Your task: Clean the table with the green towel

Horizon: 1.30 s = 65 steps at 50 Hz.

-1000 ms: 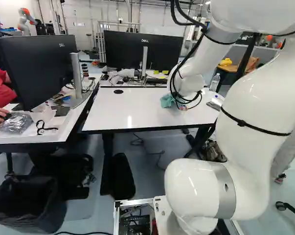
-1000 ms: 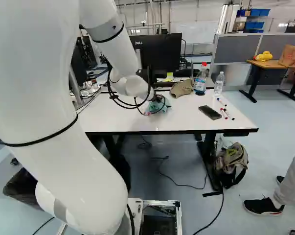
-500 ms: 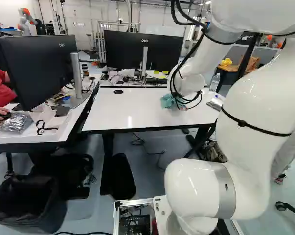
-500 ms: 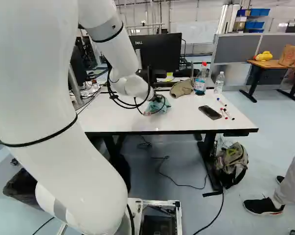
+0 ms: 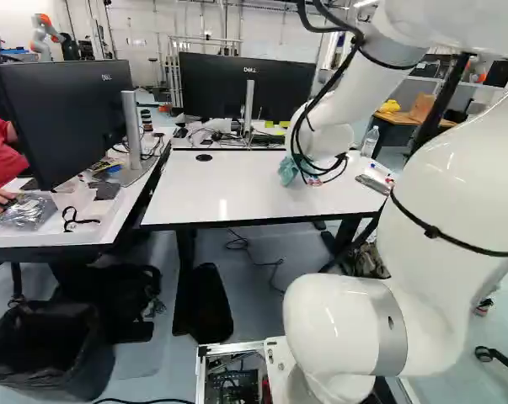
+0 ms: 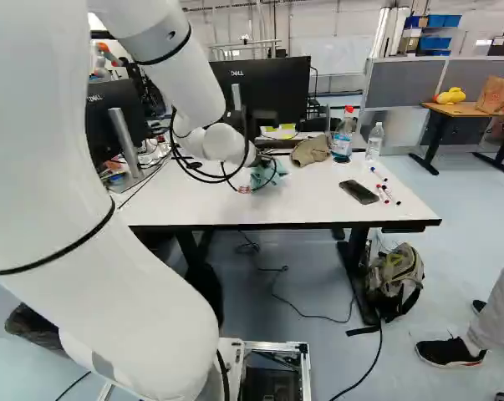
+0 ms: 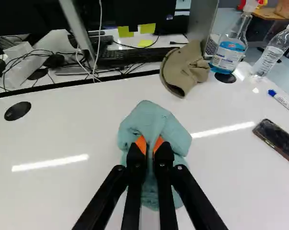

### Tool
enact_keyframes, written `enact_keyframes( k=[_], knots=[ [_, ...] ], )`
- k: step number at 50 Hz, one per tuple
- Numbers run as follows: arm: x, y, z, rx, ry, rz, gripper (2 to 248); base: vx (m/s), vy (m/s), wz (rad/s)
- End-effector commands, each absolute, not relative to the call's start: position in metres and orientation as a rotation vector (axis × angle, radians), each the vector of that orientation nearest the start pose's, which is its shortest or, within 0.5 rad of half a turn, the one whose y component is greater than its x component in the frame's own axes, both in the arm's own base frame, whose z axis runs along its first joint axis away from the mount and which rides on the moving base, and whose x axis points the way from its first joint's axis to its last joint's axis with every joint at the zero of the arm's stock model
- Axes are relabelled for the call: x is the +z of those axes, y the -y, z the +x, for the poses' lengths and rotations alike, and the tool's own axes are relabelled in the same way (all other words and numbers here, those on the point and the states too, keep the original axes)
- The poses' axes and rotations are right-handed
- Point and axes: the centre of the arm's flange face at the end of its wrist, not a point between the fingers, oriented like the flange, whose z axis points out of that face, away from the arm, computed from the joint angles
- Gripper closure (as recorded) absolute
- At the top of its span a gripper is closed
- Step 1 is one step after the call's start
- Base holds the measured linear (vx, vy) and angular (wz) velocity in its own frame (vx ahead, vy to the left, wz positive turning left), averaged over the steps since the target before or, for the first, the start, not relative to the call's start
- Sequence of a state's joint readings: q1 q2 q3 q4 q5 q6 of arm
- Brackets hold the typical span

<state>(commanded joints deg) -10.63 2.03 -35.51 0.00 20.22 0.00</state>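
Far L, another robot (image 5: 45,34), too small for detail. Nearer on L, a desk (image 5: 47,240) w/ a monitor (image 5: 64,122) and a clear plastic bag (image 5: 26,212), contents can't be made out. Near L on floor, a bin (image 5: 47,358) w/ black liner, cut off by left base view's edge, inside too dark to tell.

Mid-scene, white table (image 5: 237,189), R end partly hidden behind arm in that view. Beyond it, far monitor (image 5: 245,84) & keyboard (image 7: 125,58), partly covered by cables.

Gripper (image 6: 261,160) mostly hidden behind wrist & looped cables in right base view. Wrist view: fingers clamped on green towel (image 7: 156,120) from both sides, orange pads (image 7: 141,143) partly buried in folds. Towel's bunched over mid-table; underside hidden, so can't tell how much touches.

R of towel, farther back: tan cap (image 7: 185,69), then red-capped bottle (image 6: 343,138), its top cut off in wrist view, & water bottle (image 6: 375,142). Nearer, phone (image 6: 358,192), cut off in wrist view, w/ markers (image 6: 384,195) just R. Below, backpack (image 6: 398,280) on floor, partly behind table leg.
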Motion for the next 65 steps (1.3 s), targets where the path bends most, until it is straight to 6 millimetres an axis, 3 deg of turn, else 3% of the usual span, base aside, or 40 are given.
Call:
enact_keyframes(
  k=[23, 65],
  knots=[
    [0.466, 0.046, 0.41, -1.57, -0.157, -2.78, 213, 0.0, 0.0, 0.0],
    [0.464, -0.014, 0.388, -1.543, 0.05, -2.715, 213, 0.0, 0.0, 0.0]
  ],
)
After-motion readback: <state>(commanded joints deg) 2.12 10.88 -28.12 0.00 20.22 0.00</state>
